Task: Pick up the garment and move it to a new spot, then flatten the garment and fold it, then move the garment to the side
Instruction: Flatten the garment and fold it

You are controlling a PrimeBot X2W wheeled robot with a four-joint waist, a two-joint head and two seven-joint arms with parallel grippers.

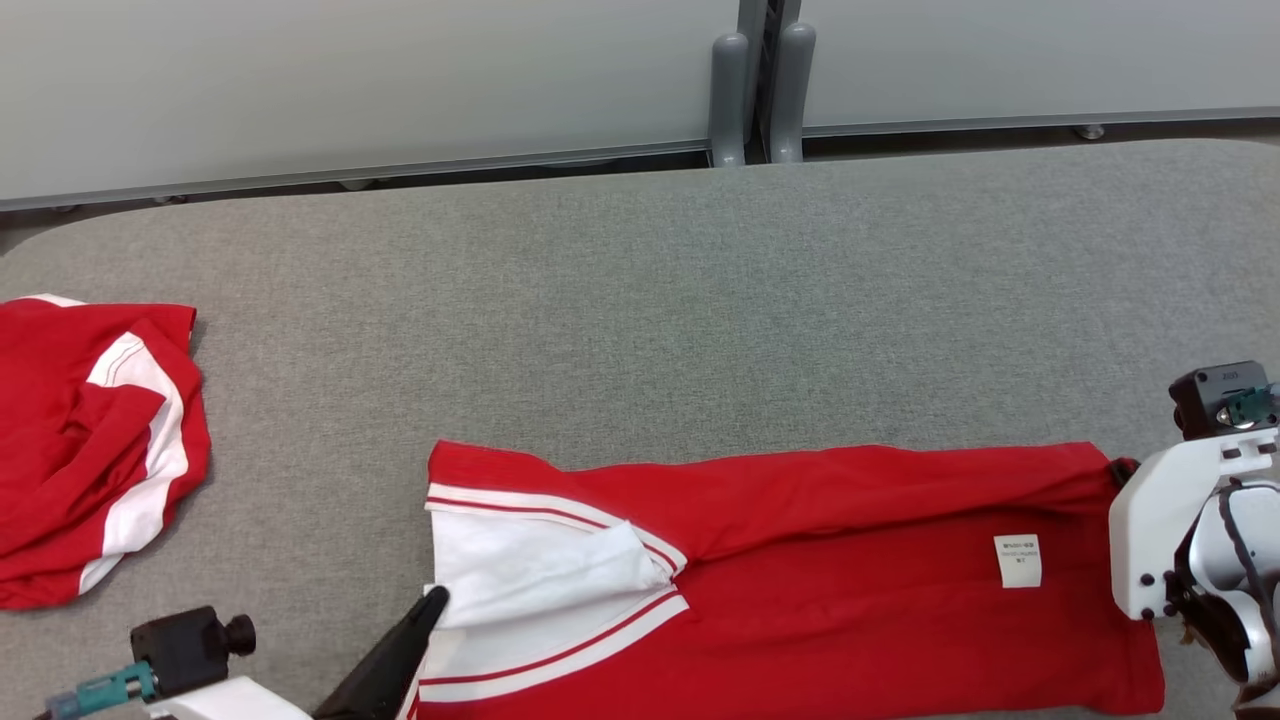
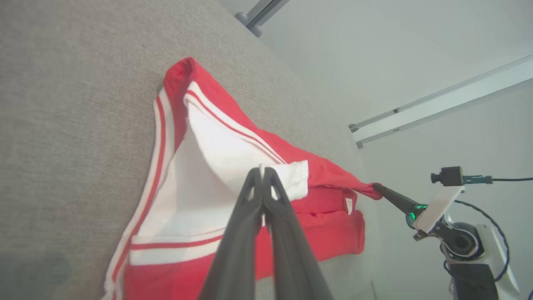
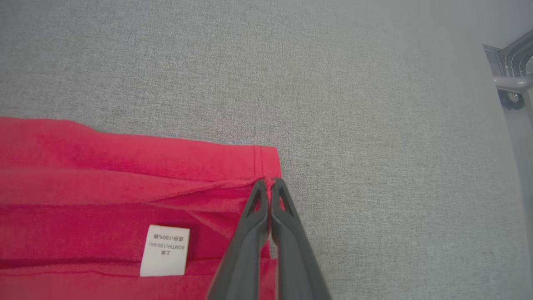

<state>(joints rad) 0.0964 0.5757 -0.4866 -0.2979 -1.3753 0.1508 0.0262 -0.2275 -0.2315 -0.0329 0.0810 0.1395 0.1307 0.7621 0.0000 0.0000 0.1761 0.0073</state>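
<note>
A: Nearest the robot is the left gripper (image 2: 262, 171), fingers pressed together and pinching the white flap (image 1: 560, 560) at the left end of the garment (image 1: 850, 580).
B: One layer or two?
A: Can't tell; the fingers hide the contact.
B: How does the garment lie?
A: Red, along the near side of the grey table (image 1: 640, 300). The long axis runs left to right, straight between the two arms. The care label (image 1: 1017, 560) faces up, toward the right end.
B: Right gripper (image 3: 270, 181)?
A: Clamped tight on the hem corner at the right end. Each arm has its own end, and the cloth lies inward from both tips.
B: Next move?
A: My guess is a fold across that axis, both ends carried evenly.
B: Farther out?
A: A bunched red top (image 1: 90, 450) at the table's left, well apart. Pale wall panels (image 1: 400, 90) behind.
</note>
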